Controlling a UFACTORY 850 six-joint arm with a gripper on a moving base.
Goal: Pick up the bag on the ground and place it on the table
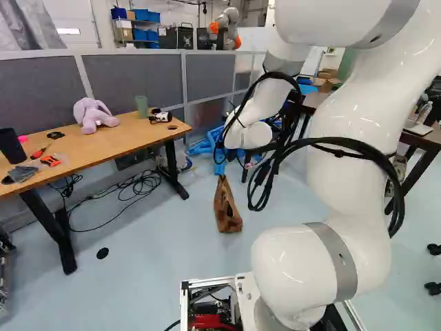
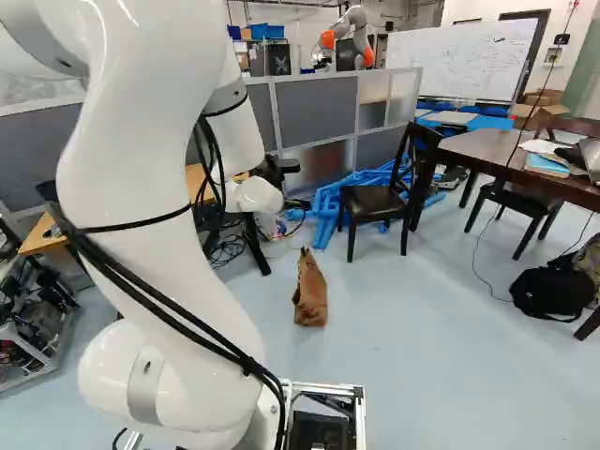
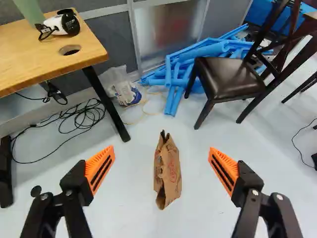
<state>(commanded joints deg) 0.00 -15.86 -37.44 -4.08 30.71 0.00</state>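
On floor, crumpled brown bag

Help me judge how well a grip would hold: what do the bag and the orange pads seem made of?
The bag looks like matte brown paper, judging by its sharp creases and crumpled sides. The pads look like dull molded plastic or firm rubber, with even color and dark slots; the look alone leaves open which.

Base cams: behind arm, left and right, facing ahead, slightly down. Wrist cam: nearer, steeper. All share bag, desk.
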